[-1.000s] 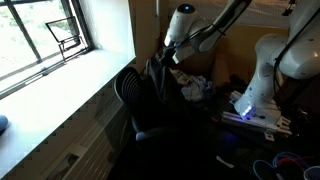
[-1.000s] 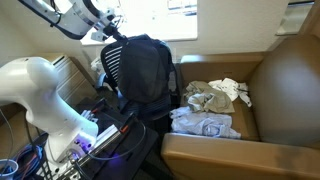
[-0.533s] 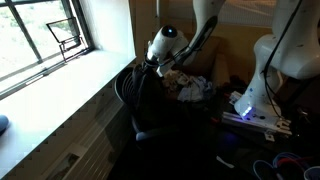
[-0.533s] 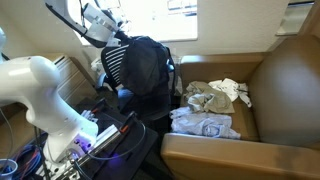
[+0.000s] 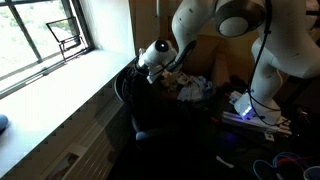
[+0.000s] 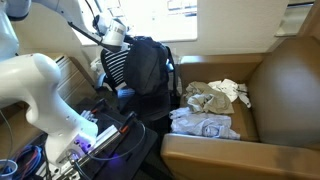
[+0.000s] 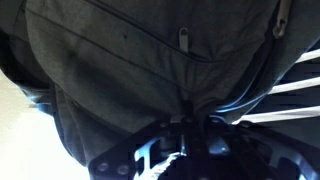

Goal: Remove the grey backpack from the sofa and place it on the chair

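The grey backpack (image 6: 148, 68) sits upright on the seat of the black office chair (image 6: 113, 66), leaning against its ribbed back. In an exterior view the backpack (image 5: 152, 98) is a dark mass in front of the chair back (image 5: 124, 88). My gripper (image 6: 121, 37) is at the backpack's top edge, by the chair back, and also shows in the darker exterior view (image 5: 148, 68). In the wrist view the grey fabric (image 7: 130, 50) fills the frame and my gripper's jaws (image 7: 182, 125) are pinched together on a fold of it.
The brown sofa (image 6: 285, 80) stands beside the chair and holds crumpled clothes (image 6: 216, 95) and a folded light garment (image 6: 204, 123). A white robot base (image 6: 66, 147) with cables stands by the chair. A window and sill (image 5: 60, 70) run along the chair's other side.
The arm has swung down and toward the chair back. My gripper now sits lower, at the backpack's top. The backpack has shifted back and down against the chair back.
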